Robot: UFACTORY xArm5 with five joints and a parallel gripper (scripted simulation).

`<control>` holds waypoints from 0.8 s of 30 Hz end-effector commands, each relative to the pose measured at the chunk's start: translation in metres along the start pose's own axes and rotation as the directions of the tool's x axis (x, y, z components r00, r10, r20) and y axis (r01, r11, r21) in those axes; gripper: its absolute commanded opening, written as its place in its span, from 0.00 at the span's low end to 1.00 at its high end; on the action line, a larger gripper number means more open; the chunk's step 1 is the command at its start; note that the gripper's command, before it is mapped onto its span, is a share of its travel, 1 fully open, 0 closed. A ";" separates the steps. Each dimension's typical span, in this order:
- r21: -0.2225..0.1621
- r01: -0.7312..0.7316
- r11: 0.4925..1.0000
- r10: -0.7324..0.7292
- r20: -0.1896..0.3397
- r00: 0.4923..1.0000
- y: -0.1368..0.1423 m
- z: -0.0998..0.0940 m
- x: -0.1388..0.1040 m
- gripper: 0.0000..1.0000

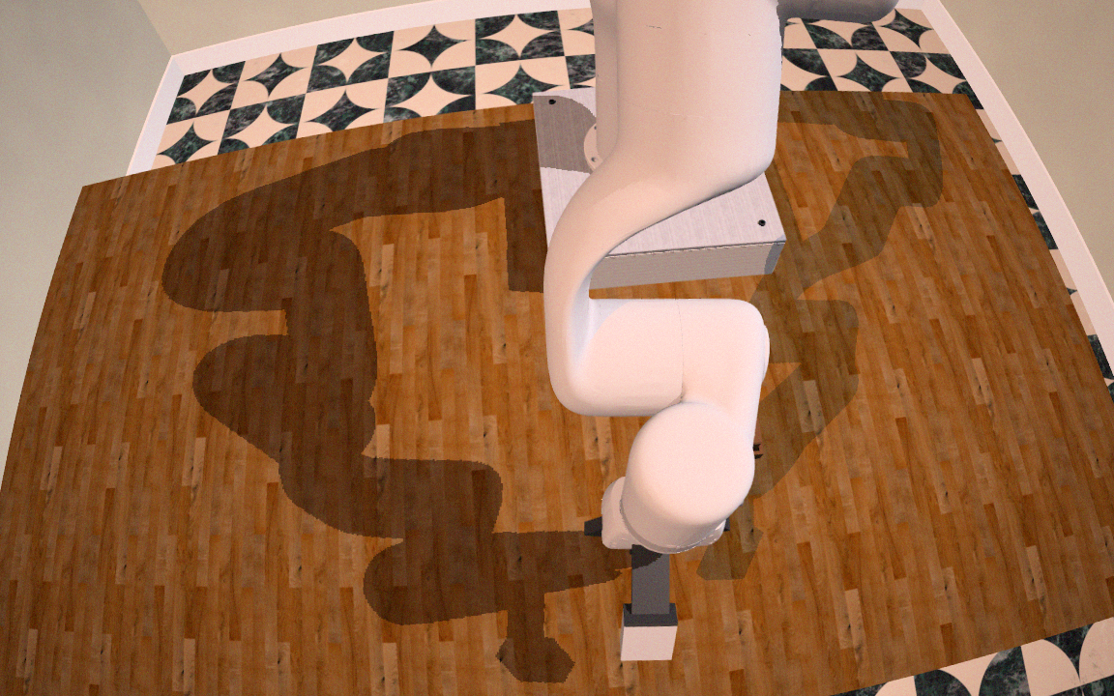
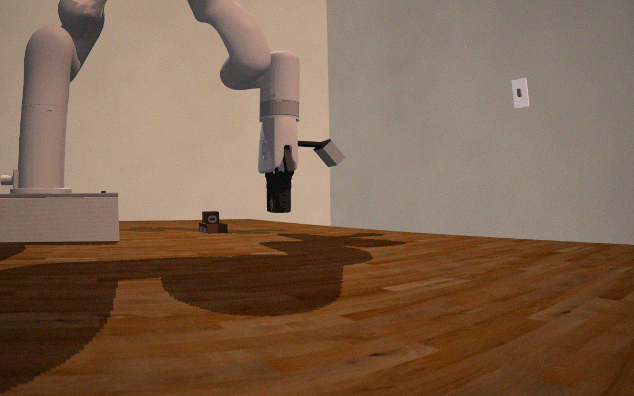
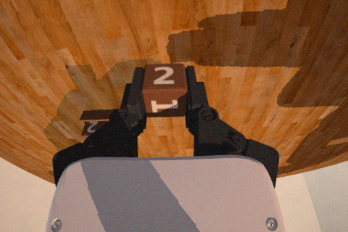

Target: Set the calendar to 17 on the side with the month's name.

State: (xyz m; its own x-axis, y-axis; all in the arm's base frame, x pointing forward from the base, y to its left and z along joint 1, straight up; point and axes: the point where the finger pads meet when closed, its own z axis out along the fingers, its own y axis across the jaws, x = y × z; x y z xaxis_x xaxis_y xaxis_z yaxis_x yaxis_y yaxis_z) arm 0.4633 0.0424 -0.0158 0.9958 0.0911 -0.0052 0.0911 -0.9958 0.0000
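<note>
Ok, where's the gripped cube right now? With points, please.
In the wrist view the cube [image 3: 164, 88] sits near the middle, 2 and 1 visible, clamped between the gripper's [image 3: 165, 74] [image 2: 278, 209] two black fingers; exterior view puts that gripper above the wooden table [image 2: 457, 305].
</note>
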 end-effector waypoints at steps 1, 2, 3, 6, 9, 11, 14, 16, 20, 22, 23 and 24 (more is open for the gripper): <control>0.000 0.000 1.000 0.000 -0.005 1.000 0.000 0.024 0.005 0.27; 0.000 0.000 1.000 0.000 -0.005 1.000 0.000 0.024 0.005 0.27; 0.000 0.000 1.000 0.000 -0.005 1.000 0.000 0.024 0.005 0.27; 0.000 0.000 1.000 0.000 -0.005 1.000 0.000 0.030 0.005 0.27; 0.000 0.000 1.000 0.000 -0.005 1.000 0.000 0.032 0.005 0.27; 0.000 0.000 1.000 0.000 -0.005 1.000 0.000 0.033 0.005 0.27; 0.000 0.000 1.000 0.000 -0.005 1.000 0.000 0.033 0.005 0.27; 0.000 0.000 1.000 0.000 -0.005 1.000 0.000 0.033 0.005 0.27; 0.000 0.000 1.000 0.000 -0.005 1.000 0.000 0.033 0.005 0.27; 0.000 0.000 1.000 0.000 -0.005 1.000 0.000 0.033 0.005 0.27; 0.000 0.000 1.000 0.000 -0.005 1.000 0.000 0.033 0.005 0.27; 0.000 0.000 1.000 0.000 -0.005 1.000 0.000 0.033 0.005 0.27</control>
State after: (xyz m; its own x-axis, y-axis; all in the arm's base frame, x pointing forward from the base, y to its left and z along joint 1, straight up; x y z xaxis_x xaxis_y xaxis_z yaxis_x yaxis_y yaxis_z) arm 0.4666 0.0423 -0.0497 0.9958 0.0911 -0.0031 0.0911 -0.9958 0.0000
